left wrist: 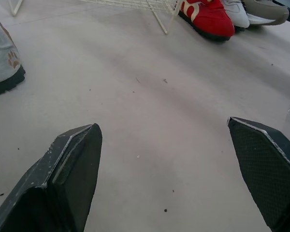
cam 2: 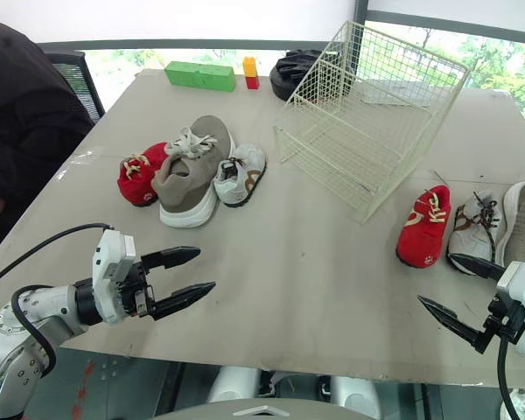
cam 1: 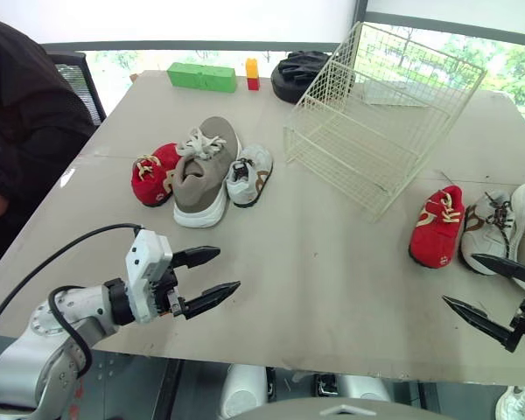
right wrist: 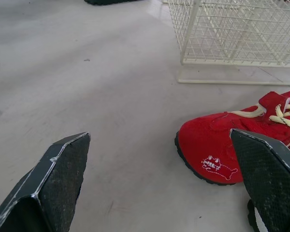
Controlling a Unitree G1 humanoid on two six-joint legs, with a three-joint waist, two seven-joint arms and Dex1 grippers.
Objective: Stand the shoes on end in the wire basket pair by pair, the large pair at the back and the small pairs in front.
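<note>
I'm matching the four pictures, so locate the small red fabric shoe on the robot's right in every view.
Left eye view: small red fabric shoe, right of centre, near the white wire basket.
Right eye view: shoe, same place.
Left wrist view: shoe far off, beside the basket's wire.
Right wrist view: shoe close up, before the basket.
Shared landmark: the basket.

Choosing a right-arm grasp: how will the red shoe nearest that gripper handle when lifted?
The red shoe looks small and cloth-topped: probably light, and soft under a pinch. It lies flat on its sole, so unlikely to roll. Loose laces may snag.
</note>
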